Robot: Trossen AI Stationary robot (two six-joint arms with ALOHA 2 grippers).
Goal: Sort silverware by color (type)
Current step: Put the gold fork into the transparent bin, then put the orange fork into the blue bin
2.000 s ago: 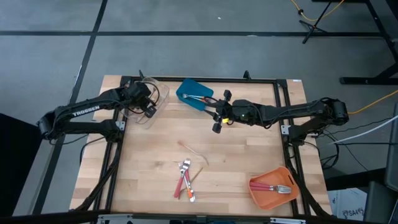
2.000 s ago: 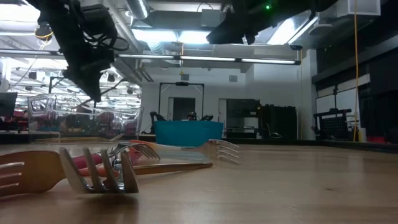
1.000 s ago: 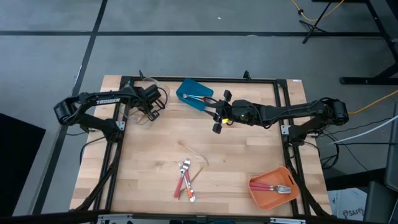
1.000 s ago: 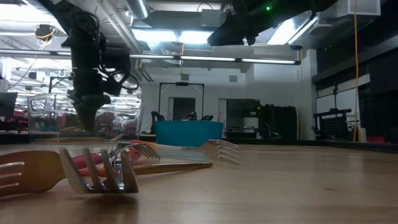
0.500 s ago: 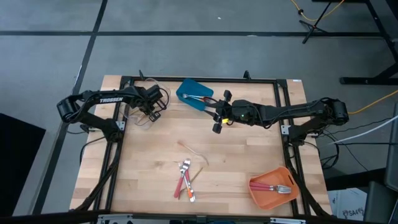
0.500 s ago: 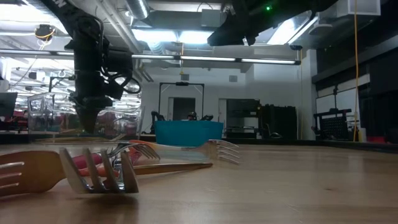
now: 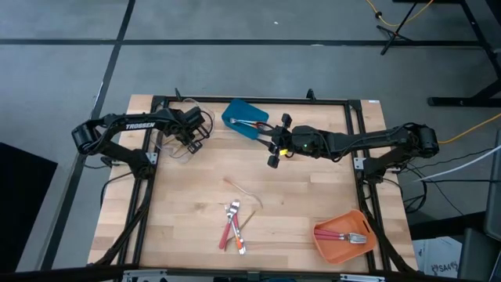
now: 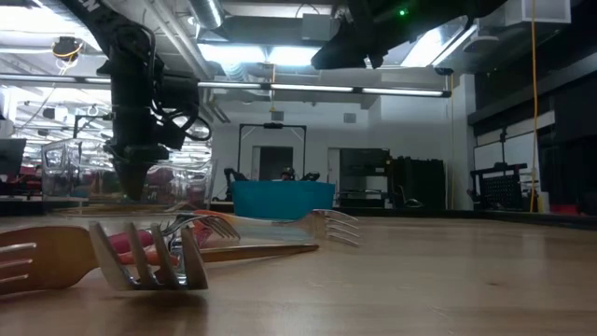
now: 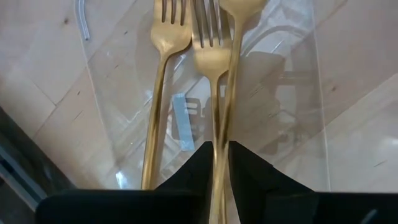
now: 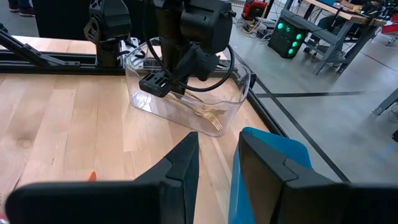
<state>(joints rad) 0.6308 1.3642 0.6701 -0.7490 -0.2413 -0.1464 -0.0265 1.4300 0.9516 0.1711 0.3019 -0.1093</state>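
My left gripper (image 7: 190,139) points down into the clear bin (image 7: 205,117) at the table's far left, slightly open around a gold utensil (image 9: 225,81). Two gold forks (image 9: 163,74) lie on the bin's floor beside it. My right gripper (image 7: 274,154) hangs open and empty over the table's far middle, beside the blue bin (image 7: 244,119). Loose silverware (image 7: 233,225) with red and orange handles lies in a cluster near the front, and a slim pale piece (image 7: 243,190) lies just beyond it. My left gripper has the gold utensil's handle (image 9: 221,155) loose between its two fingers, coming from above and pointing steeply down, with the fingers lying roughly along the handle. The utensil's head end (image 9: 239,9) reaches down over a gold fork inside the clear bin.
An orange bin (image 7: 343,235) at the front right holds red-handled pieces. The blue bin holds some silverware too. A black frame (image 7: 352,106) runs along the table's edges. Bare wood lies between the cluster and the far bins.
My left gripper has come down into the clear bin with the gold utensil and has since kept nearly still. My right gripper has not moved.
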